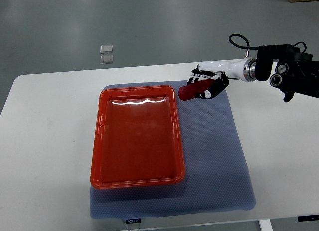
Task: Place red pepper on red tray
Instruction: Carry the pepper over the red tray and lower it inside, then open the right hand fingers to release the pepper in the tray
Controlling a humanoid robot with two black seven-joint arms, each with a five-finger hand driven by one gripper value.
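The right hand (207, 81) reaches in from the right edge on a white forearm with a black wrist assembly and looped cable behind it, and its white-and-black fingers (215, 89) are curled around the red pepper (193, 89), holding it. The pepper juts out of the grip toward the left, its free end just beside the upper right corner of the red tray (99, 141) but apart from it and outside the rim. Whether the pepper is lifted clear of the surface or resting on it cannot be told from this steep angle. The tray lies lengthwise on a blue-grey textured mat (219, 156), which is spread over a white table (45, 141); the tray's glossy floor is bare and catches a streak of light near its far edge. Beyond the table, on the grey floor, sit two small pale square markers (106, 53), one just behind the other.
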